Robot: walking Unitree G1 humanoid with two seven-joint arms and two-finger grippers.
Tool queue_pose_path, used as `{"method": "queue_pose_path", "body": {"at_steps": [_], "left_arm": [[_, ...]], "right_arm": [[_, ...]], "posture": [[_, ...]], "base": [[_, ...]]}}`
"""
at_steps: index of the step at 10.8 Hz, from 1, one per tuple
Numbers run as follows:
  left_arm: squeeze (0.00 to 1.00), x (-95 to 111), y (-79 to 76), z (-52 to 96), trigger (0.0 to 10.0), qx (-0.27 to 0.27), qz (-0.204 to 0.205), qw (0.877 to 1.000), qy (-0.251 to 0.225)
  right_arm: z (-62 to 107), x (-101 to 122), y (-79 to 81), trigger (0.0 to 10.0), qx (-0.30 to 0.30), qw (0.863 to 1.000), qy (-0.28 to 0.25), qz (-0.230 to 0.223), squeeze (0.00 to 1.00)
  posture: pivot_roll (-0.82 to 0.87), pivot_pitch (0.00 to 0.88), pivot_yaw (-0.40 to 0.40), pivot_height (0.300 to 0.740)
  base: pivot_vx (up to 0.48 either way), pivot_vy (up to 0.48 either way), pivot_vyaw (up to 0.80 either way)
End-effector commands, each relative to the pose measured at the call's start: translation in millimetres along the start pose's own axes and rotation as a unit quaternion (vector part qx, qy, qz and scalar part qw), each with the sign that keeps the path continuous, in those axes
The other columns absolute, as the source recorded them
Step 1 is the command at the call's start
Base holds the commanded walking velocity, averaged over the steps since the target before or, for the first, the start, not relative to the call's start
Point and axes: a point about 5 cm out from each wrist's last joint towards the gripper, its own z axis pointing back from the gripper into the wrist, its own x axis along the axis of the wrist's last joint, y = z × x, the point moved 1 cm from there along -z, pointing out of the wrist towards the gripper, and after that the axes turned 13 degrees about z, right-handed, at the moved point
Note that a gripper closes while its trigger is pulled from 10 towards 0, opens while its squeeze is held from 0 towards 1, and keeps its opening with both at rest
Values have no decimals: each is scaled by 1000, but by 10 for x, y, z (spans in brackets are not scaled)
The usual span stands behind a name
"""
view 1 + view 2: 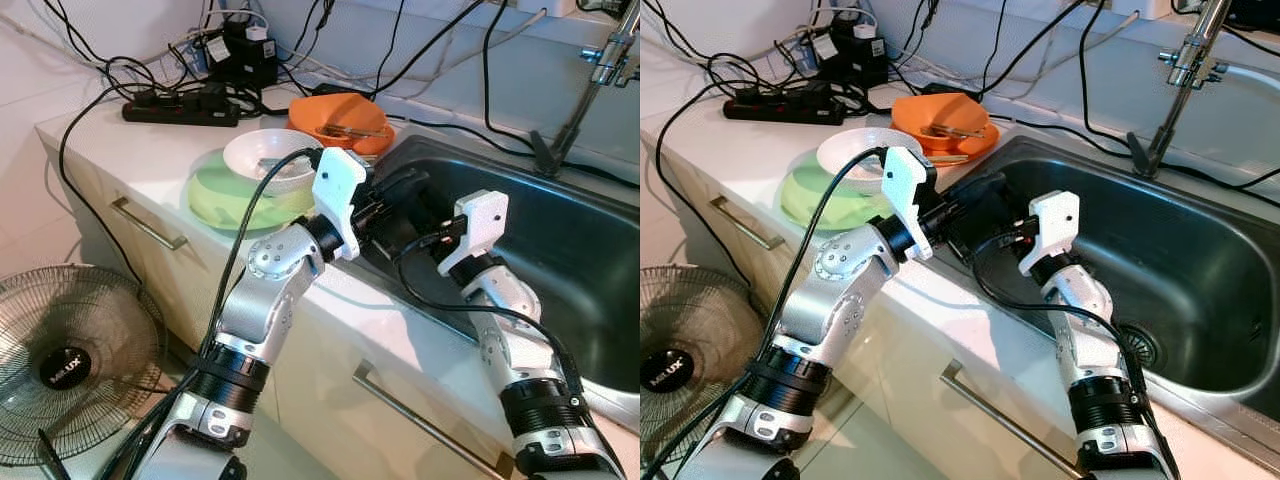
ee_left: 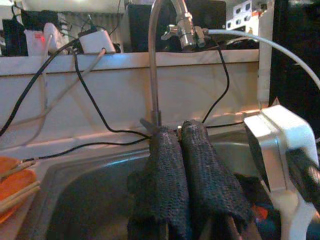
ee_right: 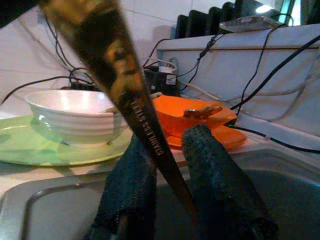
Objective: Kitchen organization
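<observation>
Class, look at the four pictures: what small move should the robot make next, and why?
Probably carry the metal utensil toward the white bowl on the green plate. The right claw is shut on its handle at the sink's near edge, and the dishes sit just beyond on the counter.

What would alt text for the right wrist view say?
The right gripper holds a dark metal utensil handle between its two black fingers, over the sink's edge. Behind on the counter, a white bowl sits on a green plate, beside an orange dish.
</observation>
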Motion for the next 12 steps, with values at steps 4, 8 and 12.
{"method": "queue_pose_path", "body": {"at_steps": [4,8,12], "left_arm": [[0,18,50,-14,10000,17,-17,1000,1],[1000,22,100,-20,10000,37,-26,999,-1],[1000,204,215,9,10000,83,-16,994,-65]], "right_arm": [[-19,63,-38,0,-3,1000,-13,1,0],[-15,55,-40,0,-4,1000,-12,1,0],[-7,13,-43,0,-9,1000,-2,2,0]], "posture": [[170,0,4,740],[170,0,5,740],[170,0,3,740]], "base": [[0,0,0],[0,0,0],[0,0,0]]}}
